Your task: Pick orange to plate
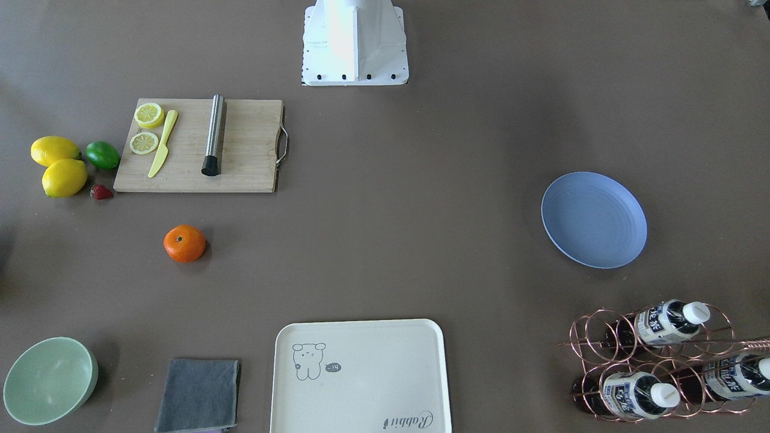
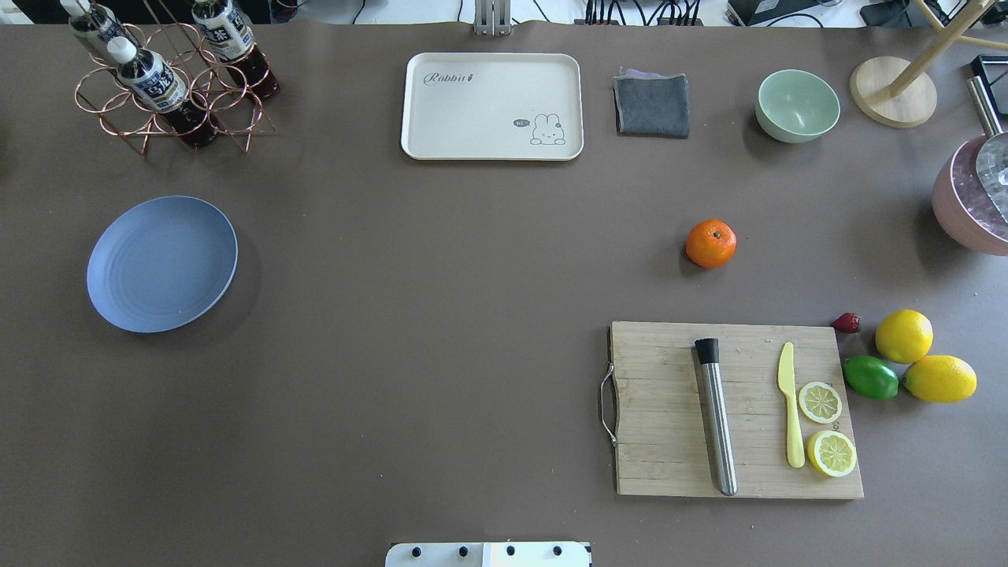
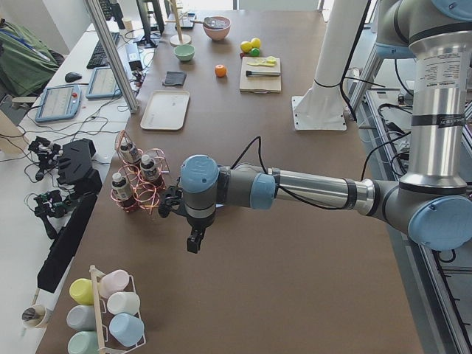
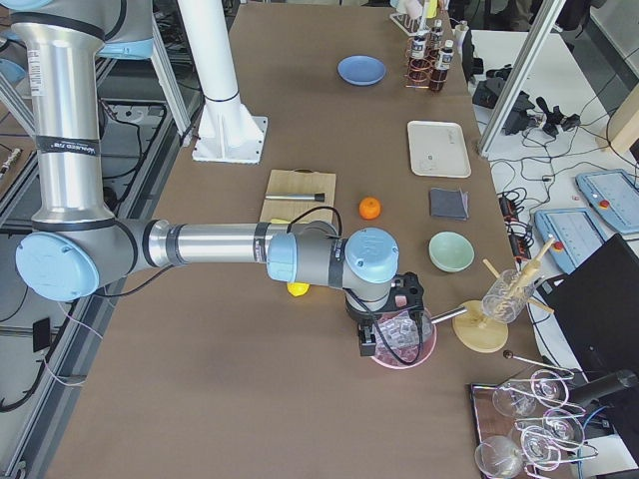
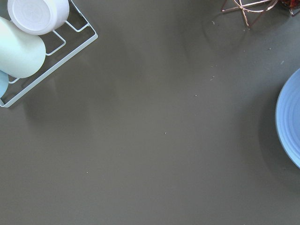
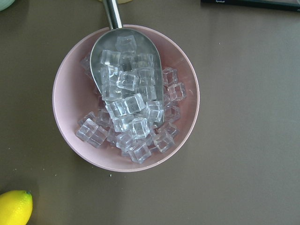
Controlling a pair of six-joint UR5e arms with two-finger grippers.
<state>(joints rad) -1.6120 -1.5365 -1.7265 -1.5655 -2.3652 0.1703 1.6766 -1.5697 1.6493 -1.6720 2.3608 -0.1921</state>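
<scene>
The right gripper (image 4: 365, 342) hangs at the end of the near arm in the right-side view, high over a round pink bowl (image 6: 61, 93) heaped with clear ice cubes (image 6: 131, 115) and a metal scoop (image 6: 123, 51). Its jaws stand wide apart, and its wrist camera shows only the bowl straight below and a yellow lemon (image 6: 14, 206) at the corner. I see no fruit in it. Over at the other end the left gripper (image 3: 193, 242) hovers above the brown table (image 5: 140, 140), near the copper wire rack of bottles (image 3: 144, 181), and its jaws stand wide apart too. The rim of the round flat periwinkle-blue plate (image 5: 290, 117) peeks into its wrist view, so the plate is near it. And here is the prize: the small round bright-orange mandarin (image 2: 711, 243) sits alone on the table, between the wooden cutting board (image 2: 669, 409) and the pale green bowl (image 2: 797, 105), well apart from the plate, which has nothing on it. So by my reckoning none of the job is done yet: the reach, the grasp, the carry and the set-down are all to come. The mandarin lies on the right arm's half, near that gripper but in toward the table's middle from the ice bowl, and far from the left one.
</scene>
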